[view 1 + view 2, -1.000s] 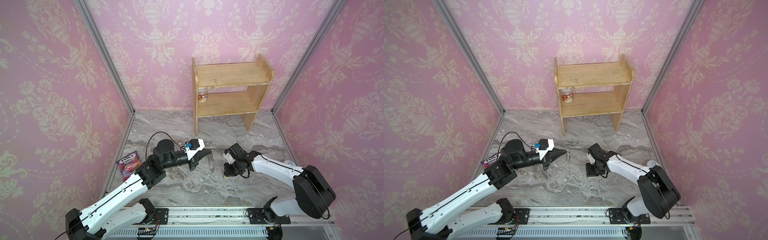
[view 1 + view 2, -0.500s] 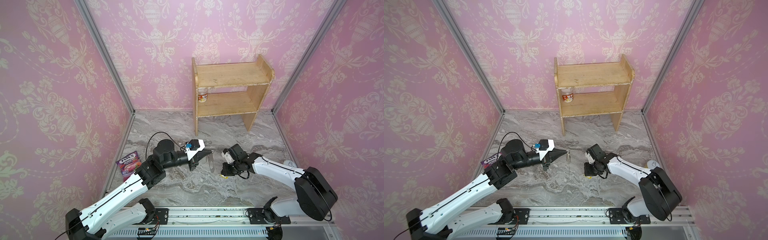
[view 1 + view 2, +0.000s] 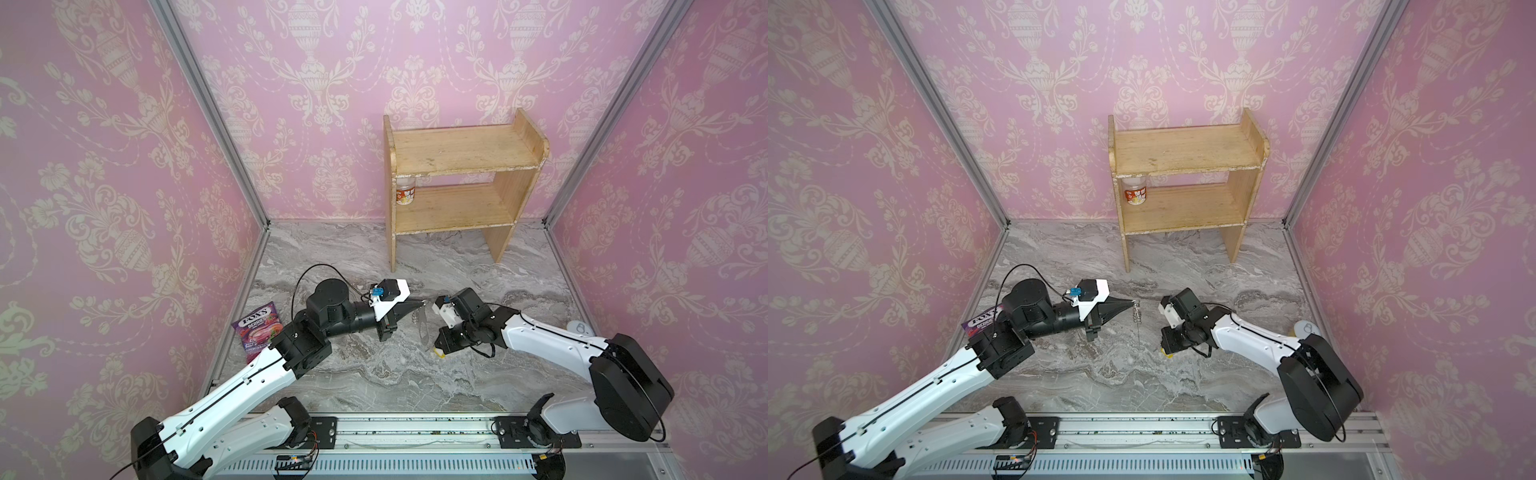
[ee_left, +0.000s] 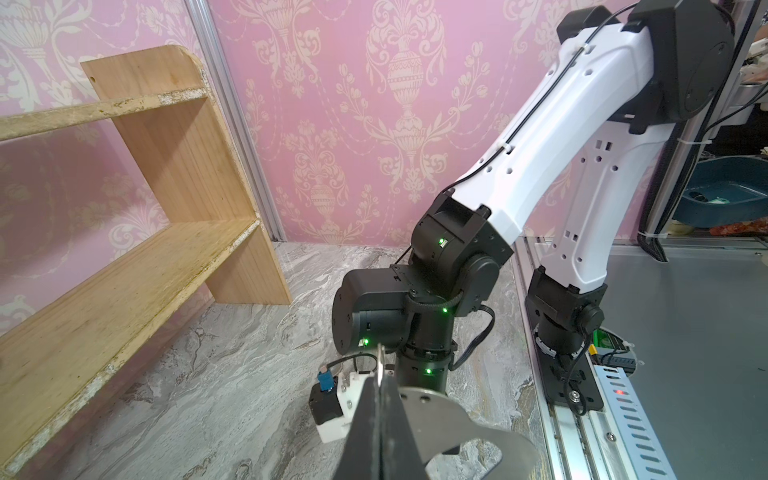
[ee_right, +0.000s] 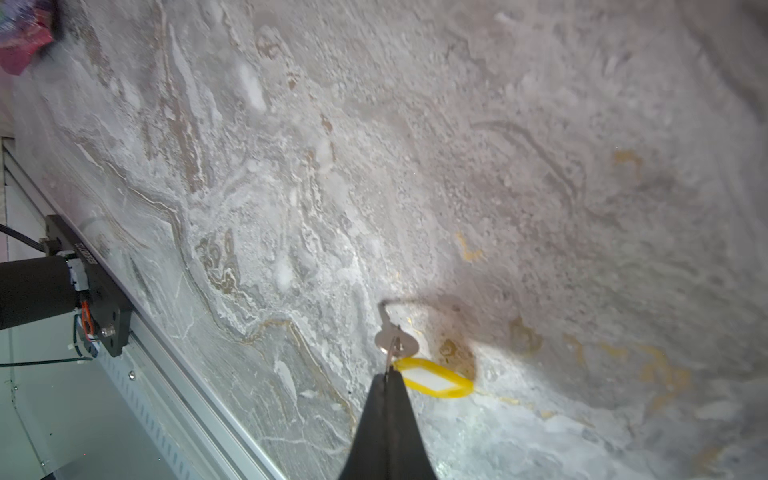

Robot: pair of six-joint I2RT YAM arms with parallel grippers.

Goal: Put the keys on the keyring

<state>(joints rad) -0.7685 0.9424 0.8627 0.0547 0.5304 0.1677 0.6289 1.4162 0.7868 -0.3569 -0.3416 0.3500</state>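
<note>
R end effector (image 5: 388,376) gripping keys (image 5: 435,379), now nearer keyring (image 3: 423,327) held by L end effector (image 3: 419,305)

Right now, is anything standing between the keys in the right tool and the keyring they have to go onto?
Nothing visible does. The right tool grips the keys; the keyring hangs from the left tool, with only open air between them.

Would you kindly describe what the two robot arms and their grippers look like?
The left arm and right arm have white shells and black joint housings. A thin black cable runs along each white link. The left gripper and right gripper are black wedges tapering to a point. A white camera mount with a blue connector sits at the left wrist.
</note>
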